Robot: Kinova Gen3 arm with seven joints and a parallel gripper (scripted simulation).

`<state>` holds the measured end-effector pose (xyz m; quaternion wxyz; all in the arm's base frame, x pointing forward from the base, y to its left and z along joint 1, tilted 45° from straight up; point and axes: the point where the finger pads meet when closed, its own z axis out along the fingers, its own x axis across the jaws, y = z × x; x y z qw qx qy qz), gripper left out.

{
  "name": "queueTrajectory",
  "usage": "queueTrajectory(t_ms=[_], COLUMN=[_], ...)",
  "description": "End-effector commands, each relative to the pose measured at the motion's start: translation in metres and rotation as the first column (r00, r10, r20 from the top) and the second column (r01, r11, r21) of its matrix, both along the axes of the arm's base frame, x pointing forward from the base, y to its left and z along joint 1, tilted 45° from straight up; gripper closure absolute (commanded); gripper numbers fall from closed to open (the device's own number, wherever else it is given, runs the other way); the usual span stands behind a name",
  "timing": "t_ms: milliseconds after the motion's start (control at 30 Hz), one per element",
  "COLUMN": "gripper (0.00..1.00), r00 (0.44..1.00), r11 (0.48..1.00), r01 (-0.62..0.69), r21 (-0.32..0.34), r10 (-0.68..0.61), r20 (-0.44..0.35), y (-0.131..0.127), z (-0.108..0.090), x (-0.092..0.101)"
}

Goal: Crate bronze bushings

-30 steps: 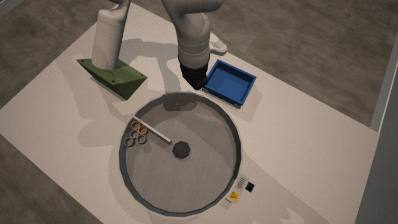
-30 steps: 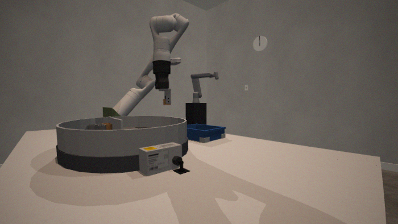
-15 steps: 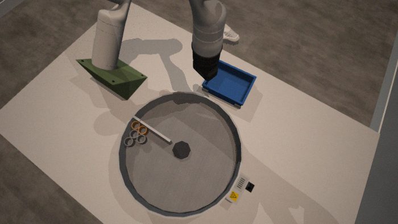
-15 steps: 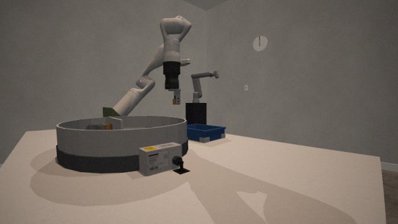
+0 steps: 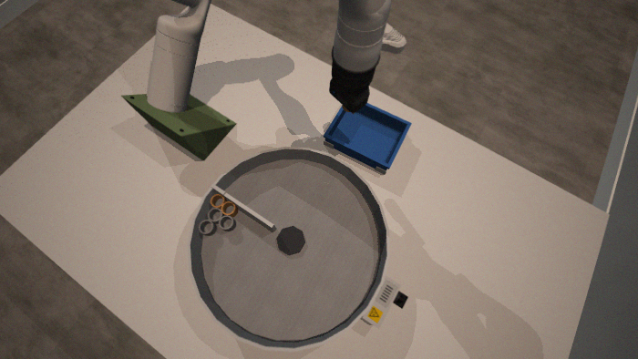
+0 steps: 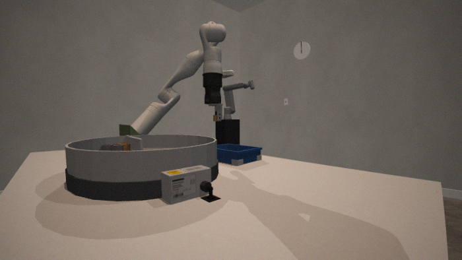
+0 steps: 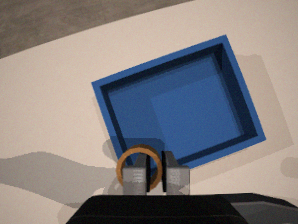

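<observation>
Our gripper (image 5: 350,110) (image 6: 217,119) (image 7: 155,164) pinches one bronze bushing (image 6: 215,117) (image 7: 121,170) by its wall, high over the near edge of the blue crate (image 5: 367,135) (image 6: 239,154) (image 7: 185,105). We judge it light, stiff and rather slippery, so this wall hold seems right. Below us spreads a pale, matte-looking table (image 5: 492,219) (image 6: 330,204) (image 7: 45,110) in a dim, grey-walled room.

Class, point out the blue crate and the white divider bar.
Blue crate (image 5: 370,138) (image 6: 235,156) (image 7: 195,112): top and wrist views, its floor; exterior view, its side wall.
White divider bar (image 5: 248,210) (image 6: 136,144): top view, its upper edge; exterior view, its face.
</observation>
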<state>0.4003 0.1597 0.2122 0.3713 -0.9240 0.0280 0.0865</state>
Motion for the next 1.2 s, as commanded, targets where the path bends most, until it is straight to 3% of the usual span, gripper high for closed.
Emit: queueTrajectory(t_ms=[0, 167, 567, 733, 1167], gripper=[1.00, 1.00, 1.00, 1.00, 1.00], r00=[1.000, 1.000, 1.000, 1.000, 1.000], r11=[1.000, 1.000, 1.000, 1.000, 1.000], r01=[0.001, 0.001, 0.001, 0.001, 0.001], r21=[-0.001, -0.001, -0.001, -0.002, -0.002], r10=[-0.001, -0.001, -0.001, -0.001, -0.001], r20=[0.002, 0.003, 0.003, 0.005, 0.005], y=[-0.001, 0.016, 0.016, 0.033, 0.036], z=[0.001, -0.016, -0.016, -0.033, -0.036], x=[0.001, -0.003, -0.003, -0.006, -0.006])
